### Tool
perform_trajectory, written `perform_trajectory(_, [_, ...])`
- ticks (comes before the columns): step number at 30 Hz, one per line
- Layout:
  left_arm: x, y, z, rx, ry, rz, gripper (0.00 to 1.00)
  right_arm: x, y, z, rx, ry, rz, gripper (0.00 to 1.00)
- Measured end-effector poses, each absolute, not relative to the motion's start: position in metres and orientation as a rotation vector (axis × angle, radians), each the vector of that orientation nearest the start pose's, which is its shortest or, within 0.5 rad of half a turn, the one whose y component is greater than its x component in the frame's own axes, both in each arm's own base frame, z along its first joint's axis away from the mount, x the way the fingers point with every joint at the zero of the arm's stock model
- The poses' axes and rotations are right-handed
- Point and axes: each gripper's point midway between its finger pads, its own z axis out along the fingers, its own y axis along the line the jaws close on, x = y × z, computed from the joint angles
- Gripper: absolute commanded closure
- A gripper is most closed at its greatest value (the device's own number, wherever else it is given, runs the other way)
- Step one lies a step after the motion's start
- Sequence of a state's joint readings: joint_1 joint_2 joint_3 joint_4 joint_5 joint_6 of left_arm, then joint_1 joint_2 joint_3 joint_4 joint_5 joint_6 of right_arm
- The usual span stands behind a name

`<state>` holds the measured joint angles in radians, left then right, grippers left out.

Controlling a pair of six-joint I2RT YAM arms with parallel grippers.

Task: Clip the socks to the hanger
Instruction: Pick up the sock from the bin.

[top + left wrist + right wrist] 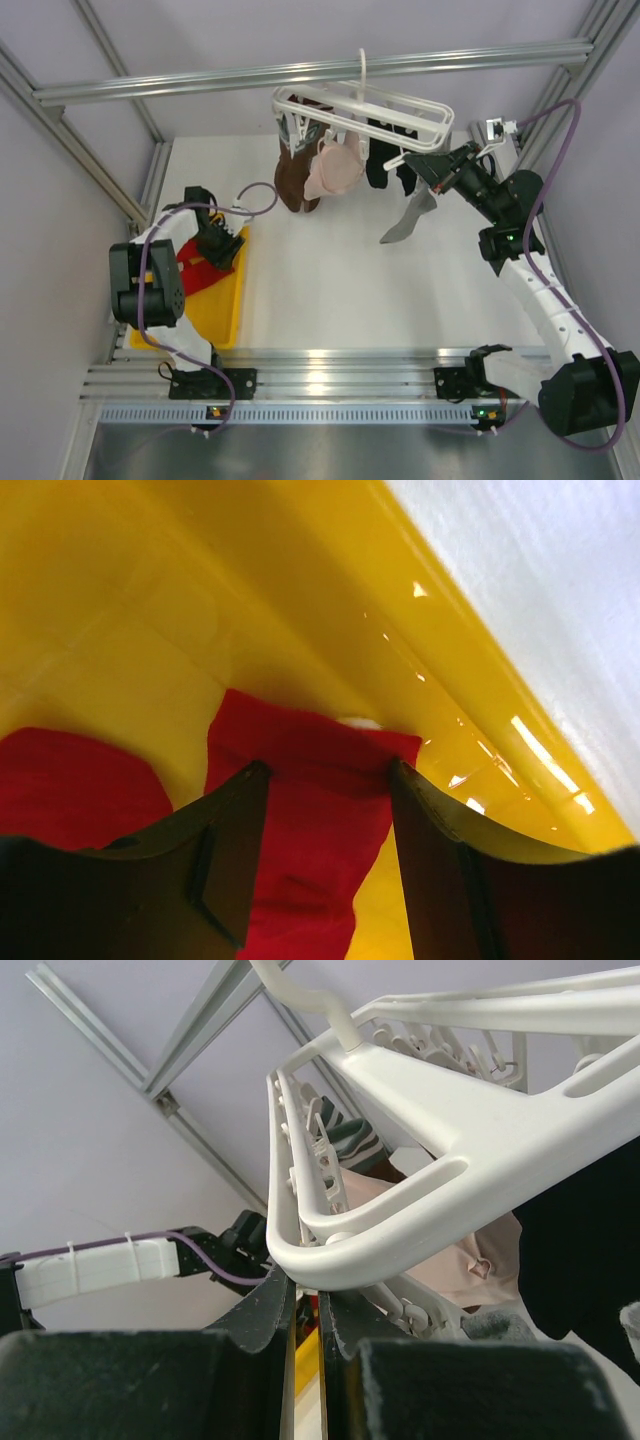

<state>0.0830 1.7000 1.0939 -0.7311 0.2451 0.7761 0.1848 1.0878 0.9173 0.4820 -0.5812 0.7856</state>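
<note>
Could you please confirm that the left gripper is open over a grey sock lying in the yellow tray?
Not quite: the sock under the open left gripper is red, not grey, as the left wrist view shows. It does lie in the yellow tray.

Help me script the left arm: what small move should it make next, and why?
Probably close the left gripper on the red sock: its open fingers straddle the sock lying in the yellow tray, so a pinch should secure it before lifting toward the hanger.
</note>
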Motion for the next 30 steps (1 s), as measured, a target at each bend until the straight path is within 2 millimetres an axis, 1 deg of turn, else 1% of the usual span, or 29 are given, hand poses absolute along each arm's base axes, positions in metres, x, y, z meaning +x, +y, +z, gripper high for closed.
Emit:
perform_trajectory(2, [0.31, 0.017, 0.023, 1.018, 2.667, -0.17, 0.44, 0.325, 0.184, 0.399, -0.124, 1.407, 1.18, 1.0])
perform_trajectory(3, [0.31, 0.019, 0.021, 1.022, 2.666, -0.166, 0.44, 0.325, 0.184, 0.399, -0.124, 1.407, 1.18, 1.0])
perform_trajectory(9, [0.315, 0.025, 0.022, 0.995, 2.648, -0.16, 0.41, 0.326, 0.182, 0.398, -0.123, 1.409, 1.173, 1.0])
perform_trajectory(13, [0.319, 0.024, 0.027, 0.985, 2.633, -0.184, 0.4, 0.326, 0.182, 0.398, -0.124, 1.41, 1.173, 1.0])
perform_trajectory(19, [0.332, 0.022, 0.049, 1.032, 2.583, -0.196, 0.41, 0.326, 0.182, 0.398, -0.123, 1.412, 1.172, 1.0])
perform_trajectory(21, [0.333, 0.024, 0.053, 1.066, 2.57, -0.187, 0.41, 0.326, 0.182, 0.397, -0.123, 1.412, 1.173, 1.0])
perform_trajectory(27, [0.325, 0.032, 0.05, 1.174, 2.577, -0.173, 0.42, 0.326, 0.182, 0.397, -0.123, 1.413, 1.172, 1.0])
perform_trajectory(30, [0.324, 0.035, 0.043, 1.221, 2.576, -0.168, 0.41, 0.326, 0.182, 0.397, -0.123, 1.413, 1.171, 1.0])
